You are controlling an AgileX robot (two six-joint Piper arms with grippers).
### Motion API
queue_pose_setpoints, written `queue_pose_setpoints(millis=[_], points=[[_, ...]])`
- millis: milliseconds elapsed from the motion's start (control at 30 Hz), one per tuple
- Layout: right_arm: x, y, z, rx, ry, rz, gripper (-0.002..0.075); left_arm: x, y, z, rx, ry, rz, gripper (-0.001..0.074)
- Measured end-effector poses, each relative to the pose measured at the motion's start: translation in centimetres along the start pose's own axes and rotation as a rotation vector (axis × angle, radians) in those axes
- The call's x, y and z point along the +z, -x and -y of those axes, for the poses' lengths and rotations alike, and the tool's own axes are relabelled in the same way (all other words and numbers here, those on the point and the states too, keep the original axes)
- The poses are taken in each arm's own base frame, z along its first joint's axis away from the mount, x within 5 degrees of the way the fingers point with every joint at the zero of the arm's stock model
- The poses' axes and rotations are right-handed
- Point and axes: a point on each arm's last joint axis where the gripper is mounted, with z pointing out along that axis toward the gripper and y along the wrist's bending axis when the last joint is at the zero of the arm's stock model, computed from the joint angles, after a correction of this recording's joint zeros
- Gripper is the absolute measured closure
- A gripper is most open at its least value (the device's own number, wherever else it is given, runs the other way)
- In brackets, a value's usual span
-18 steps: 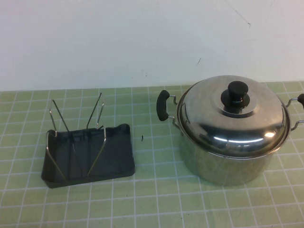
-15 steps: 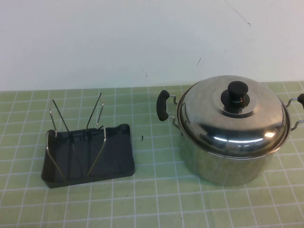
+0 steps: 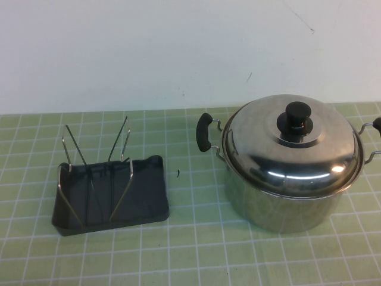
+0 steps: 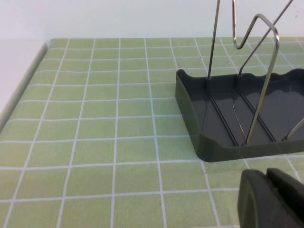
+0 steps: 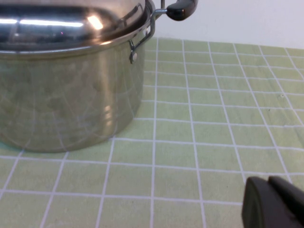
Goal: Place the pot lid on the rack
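The shiny steel pot lid (image 3: 286, 152) with a black knob (image 3: 297, 115) sits on the deep steel pot (image 3: 280, 202) at the right of the table; its rim shows in the right wrist view (image 5: 71, 23). The dark grey rack (image 3: 110, 193) with silver wire prongs stands at the left, and shows in the left wrist view (image 4: 237, 118). My left gripper (image 4: 268, 190) is shut and empty, low over the mat just short of the rack's near edge. My right gripper (image 5: 270, 199) is shut and empty, low over the mat beside the pot. Neither arm shows in the high view.
The table is covered by a green mat with a white grid (image 3: 196, 250). A white wall (image 3: 178, 47) runs along the back. The mat's edge (image 4: 23, 80) shows in the left wrist view. The pot has black-tipped side handles (image 3: 204, 132).
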Motion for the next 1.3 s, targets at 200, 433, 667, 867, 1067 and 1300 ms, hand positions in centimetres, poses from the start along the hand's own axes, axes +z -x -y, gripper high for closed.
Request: queue_pose_setpoints(millis=[200, 433, 667, 867, 1067, 1300], points=[[0.0, 0.0, 0.0, 0.000, 0.000, 0.000, 0.0727, 0.0, 0.1, 0.0, 0.000, -0.001, 0.009, 0.0738], [0.0, 0.0, 0.0, 0.000, 0.000, 0.000, 0.0727, 0.0, 0.3, 0.2, -0.082, -0.018, 0.029, 0.0738], [0.0, 0.0, 0.0, 0.000, 0.000, 0.000, 0.0727, -0.1, 0.8, 1.4, -0.854, -0.185, 0.024, 0.0738], [0.0, 0.0, 0.0, 0.000, 0.000, 0.000, 0.0727, -0.2, 1.4, 1.1, -0.828, -0.180, 0.104, 0.0738], [0.0, 0.0, 0.0, 0.000, 0.000, 0.000, 0.0727, -1.2, 3.4, 1.7, -0.548, -0.205, 0.114, 0.0738], [0.0, 0.0, 0.0, 0.000, 0.000, 0.000, 0.0727, -1.6, 8.7, 2.1, -0.188, -0.177, 0.159, 0.0738]])
